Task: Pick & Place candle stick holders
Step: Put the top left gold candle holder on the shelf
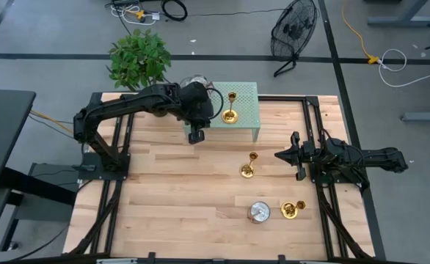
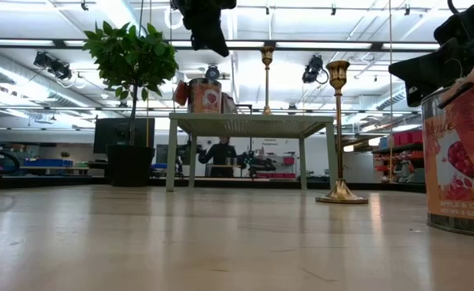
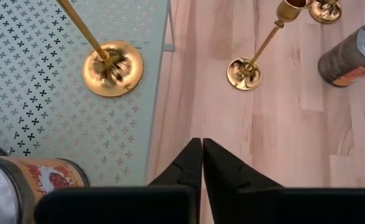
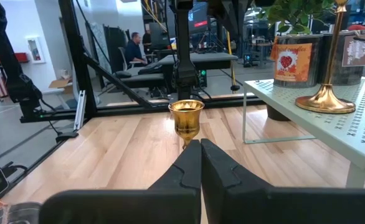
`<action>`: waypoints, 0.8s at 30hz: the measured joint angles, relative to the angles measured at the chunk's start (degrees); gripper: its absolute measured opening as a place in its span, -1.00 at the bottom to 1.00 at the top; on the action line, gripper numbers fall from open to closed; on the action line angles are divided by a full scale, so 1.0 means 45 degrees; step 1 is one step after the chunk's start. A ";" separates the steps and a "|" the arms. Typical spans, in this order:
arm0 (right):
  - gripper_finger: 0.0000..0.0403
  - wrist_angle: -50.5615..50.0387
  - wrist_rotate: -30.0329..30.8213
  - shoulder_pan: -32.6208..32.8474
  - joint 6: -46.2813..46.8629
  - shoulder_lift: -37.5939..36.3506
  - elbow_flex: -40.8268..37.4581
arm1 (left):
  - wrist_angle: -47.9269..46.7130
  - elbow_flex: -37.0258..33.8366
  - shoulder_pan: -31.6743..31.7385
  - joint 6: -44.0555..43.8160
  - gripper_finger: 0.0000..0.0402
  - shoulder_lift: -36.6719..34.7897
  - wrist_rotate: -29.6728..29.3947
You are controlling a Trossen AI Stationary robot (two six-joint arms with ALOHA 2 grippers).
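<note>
Three shiny gold candle stick holders show. One [image 1: 230, 115] stands upright on its round base on the pale green perforated shelf [image 1: 244, 95]; it also shows in the left wrist view [image 3: 112, 68]. A second [image 1: 248, 170] stands on the wooden table, mid-right [image 3: 243, 73]. A third [image 1: 292, 210] stands near the front right. My left gripper [image 1: 195, 136] is shut and empty, raised above the table just off the shelf's near edge [image 3: 202, 149]. My right gripper [image 1: 279, 155] is shut and empty, level, pointing at the second holder's cup [image 4: 187, 117] from the table's right, apart from it.
A silver-lidded tin [image 1: 258, 213] stands beside the third holder. Another tin [image 3: 20, 186] stands on the shelf's left part. A potted plant [image 1: 138, 59] stands at the table's far edge. Bare wood lies at the table's left and middle. A person [image 4: 134, 46] sits in the room beyond.
</note>
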 joint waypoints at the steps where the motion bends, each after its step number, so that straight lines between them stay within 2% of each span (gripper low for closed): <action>1: -0.99 0.0002 0.0000 0.0002 0.0003 0.0000 0.0000 | 0.0000 0.0000 0.0000 0.0000 -0.94 0.0000 -0.0002; 20: -0.99 0.0002 0.0000 0.0002 0.0000 0.0000 0.0000 | 0.0005 0.0000 -0.0217 -0.0087 -0.99 0.0015 0.0279; 24: -0.99 0.0000 0.0000 0.0003 0.0001 0.0000 0.0003 | 0.0546 -0.0453 -0.0414 -0.0087 -0.99 -0.0022 0.0236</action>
